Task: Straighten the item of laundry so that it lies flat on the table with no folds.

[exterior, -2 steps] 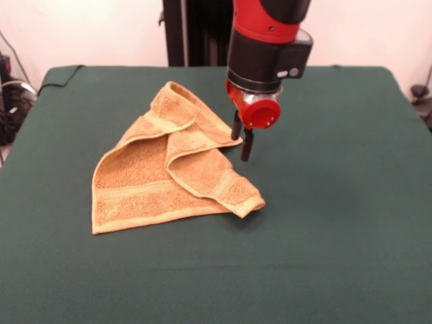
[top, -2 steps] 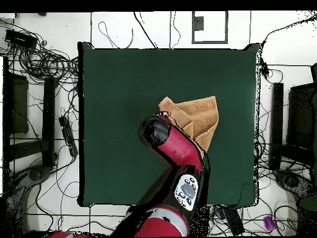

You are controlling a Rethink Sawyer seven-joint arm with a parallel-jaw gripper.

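An orange-tan towel (exterior, -2 steps: 172, 169) lies folded on the green table (exterior, -2 steps: 337, 223); the gripper (exterior, -2 steps: 241, 140) (fingers spread wide, holding nothing) hangs just beside it.

Open green table all round one rumpled towel

The table (exterior, -2 steps: 337, 223) is bare cloth across its whole near edge, both side edges and the far corners, so there is room to pass on every side. The only thing in the way is the towel (exterior, -2 steps: 145, 179), lying folded over itself a little off the table's middle, with raised folds and a peaked corner pointing toward the far edge. The gripper (exterior, -2 steps: 241, 140) hangs just beside the towel's folded edge, its two dark fingers wide apart, and the arm (top, -2 steps: 179, 155) above it covers part of the towel in the overhead view.
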